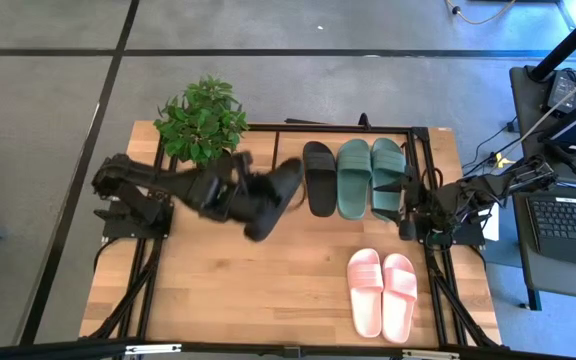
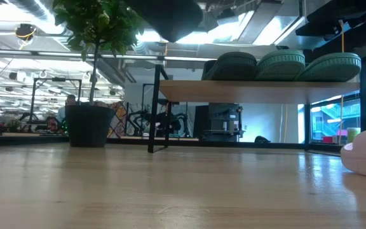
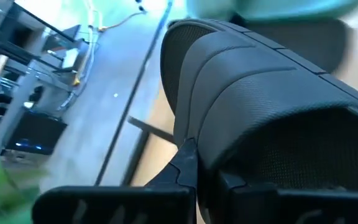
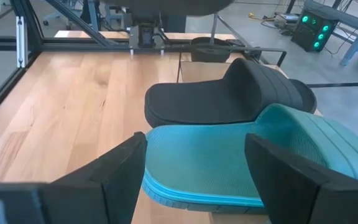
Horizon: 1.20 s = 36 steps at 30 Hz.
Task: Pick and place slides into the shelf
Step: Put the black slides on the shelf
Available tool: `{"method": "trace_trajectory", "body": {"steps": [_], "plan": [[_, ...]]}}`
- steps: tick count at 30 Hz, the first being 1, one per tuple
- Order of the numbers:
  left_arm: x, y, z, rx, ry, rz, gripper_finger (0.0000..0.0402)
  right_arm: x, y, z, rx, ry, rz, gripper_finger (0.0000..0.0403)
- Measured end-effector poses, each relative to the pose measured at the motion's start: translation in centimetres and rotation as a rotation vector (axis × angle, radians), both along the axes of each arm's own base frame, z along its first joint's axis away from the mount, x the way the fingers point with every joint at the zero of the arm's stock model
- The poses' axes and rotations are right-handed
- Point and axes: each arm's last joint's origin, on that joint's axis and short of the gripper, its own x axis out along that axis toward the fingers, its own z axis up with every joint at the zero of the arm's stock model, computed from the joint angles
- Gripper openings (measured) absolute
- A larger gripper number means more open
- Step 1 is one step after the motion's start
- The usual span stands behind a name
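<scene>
Nearest the bench's (image 1: 268, 290) front edge, the pale pink pair (image 1: 382, 290) of slides lies side by side on the wood, toward the right, untouched and well apart from both arms.

Farther back, in the middle of the bench, the left pincer (image 1: 251, 200) is clamped shut on a black slide (image 1: 276, 196), holding it tilted in the air just left of the shelf's filled places. The left wrist view shows that slide's wide ribbed strap (image 3: 260, 118) filling the frame, right against the pincer.

At the right edge, the right pincer (image 1: 411, 212) waits beside the shelf's end with its fingers spread wide and nothing between them, pointing at the nearest dark green slide (image 4: 241, 162).

At the back stands the shelf (image 1: 368, 132), a low rack with a light wooden top board. On it lie three slides in a row: the other black slide (image 1: 319, 177), then the dark green pair (image 1: 371, 177). A potted plant (image 1: 202, 120) stands at the shelf's left end.

As a judgement, the task is about half done: three slides are shelved, a fourth is on its way, and the pink pair remains to be picked up.
</scene>
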Motion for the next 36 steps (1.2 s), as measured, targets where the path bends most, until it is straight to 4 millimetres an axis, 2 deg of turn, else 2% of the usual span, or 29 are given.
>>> {"method": "trace_trajectory", "body": {"steps": [6,10,14,22,30,36], "plan": [[1.6,5.5,0.8,0.018,-0.046,0.073,0.0002,0.4,0.2,-0.3,-0.005,0.023,-0.002,0.0271],[1.6,7.6,0.8,-0.003,-0.044,0.12,0.0002,0.7,0.3,-0.5,0.008,0.04,-0.009,0.0271],[2.4,8.3,0.1,-0.001,-0.021,0.12,0.0002,1.0,0.4,-0.6,0.001,0.054,-0.009,0.0271],[5.6,9.6,-2.9,0.017,0.11,0.115,0.0002,1.0,0.4,-0.6,0.002,0.055,-0.009,0.0271],[8.0,10.0,-4.1,0.095,0.233,0.165,0.0002,1.0,0.4,-0.7,0.001,0.059,-0.01,0.0271],[8.9,10.7,-4.3,0.13,0.281,0.224,0.0002,1.0,0.4,-0.8,0.02,0.065,-0.019,0.0271]]}}
